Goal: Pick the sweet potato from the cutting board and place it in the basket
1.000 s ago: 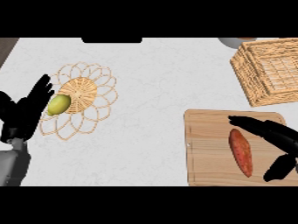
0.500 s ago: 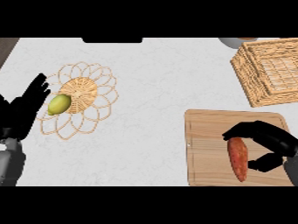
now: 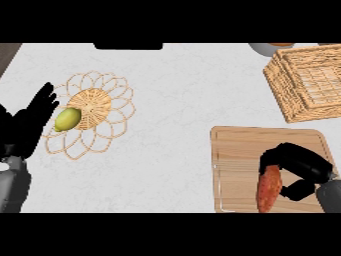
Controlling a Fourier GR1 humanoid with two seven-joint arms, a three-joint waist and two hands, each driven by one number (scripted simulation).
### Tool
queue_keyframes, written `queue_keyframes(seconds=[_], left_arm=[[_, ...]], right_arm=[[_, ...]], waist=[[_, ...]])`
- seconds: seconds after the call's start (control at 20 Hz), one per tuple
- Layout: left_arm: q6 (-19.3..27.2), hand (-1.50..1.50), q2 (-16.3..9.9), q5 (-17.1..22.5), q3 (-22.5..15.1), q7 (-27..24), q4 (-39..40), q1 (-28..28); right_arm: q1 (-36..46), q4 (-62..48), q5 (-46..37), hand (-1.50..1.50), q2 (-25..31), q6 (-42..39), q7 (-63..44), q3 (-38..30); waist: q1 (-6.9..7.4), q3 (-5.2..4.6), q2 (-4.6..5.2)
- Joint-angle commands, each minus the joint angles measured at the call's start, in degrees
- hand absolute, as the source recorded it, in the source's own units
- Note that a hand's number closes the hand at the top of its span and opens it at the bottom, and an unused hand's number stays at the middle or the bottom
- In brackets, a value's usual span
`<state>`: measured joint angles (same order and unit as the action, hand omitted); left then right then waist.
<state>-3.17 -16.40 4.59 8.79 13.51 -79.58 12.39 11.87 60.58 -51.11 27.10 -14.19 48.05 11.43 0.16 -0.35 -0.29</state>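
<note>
The right hand (image 3: 300,169) curls around the sweet potato (image 3: 268,189) on the near-right cutting board (image 3: 239,150). The basket (image 3: 317,82) sits far right. The left hand (image 3: 21,125) rests open, near left.

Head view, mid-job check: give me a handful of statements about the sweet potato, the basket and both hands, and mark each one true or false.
1. The sweet potato lies on the cutting board. True.
2. The right hand is curled round the sweet potato. True.
3. The basket already holds the sweet potato. False: nothing shows inside it.
4. The left hand grips the green fruit. False: it rests open at the view's left, fingers up, beside the fruit.
5. The green fruit sits on the woven trivet. True.
</note>
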Motion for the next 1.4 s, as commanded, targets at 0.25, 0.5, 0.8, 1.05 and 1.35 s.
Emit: queue_keyframes(seconds=[0.25, 0.5, 0.8, 1.05, 1.35], left_arm=[[0.6, 0.0, 1.1, 0.2, 0.3, 1.6, -3.0, -2.7], [-0.2, 0.0, -0.1, 0.1, 2.0, -1.4, 1.6, -1.0], [1.1, 0.0, 0.6, -1.0, 1.5, -2.3, 0.6, -1.5], [0.2, 0.0, 0.2, 0.1, 2.1, -1.1, -1.5, -3.9], [0.7, 0.0, 2.2, -1.1, -0.3, -0.5, -2.4, -3.1]], right_arm=[[-23.5, 23.4, -2.4, 1.5, 0.4, 3.4, -10.2, 1.1], [-40.2, 35.7, -0.8, 1.5, 1.9, 6.9, -10.2, 0.2], [-46.8, 44.4, 20.1, 1.5, -0.8, -2.9, -0.3, -2.6], [-58.3, 62.3, 29.7, 1.5, -1.0, -2.4, 0.4, -9.5], [-61.0, 75.6, 44.0, 1.5, -0.4, -7.8, -13.4, -24.2]], waist=[[-2.2, 0.28, -0.51], [-2.11, 0.26, 0.0], [-2.53, 0.23, 0.07], [-2.81, 0.18, -0.25], [-1.18, 0.26, 0.19]])
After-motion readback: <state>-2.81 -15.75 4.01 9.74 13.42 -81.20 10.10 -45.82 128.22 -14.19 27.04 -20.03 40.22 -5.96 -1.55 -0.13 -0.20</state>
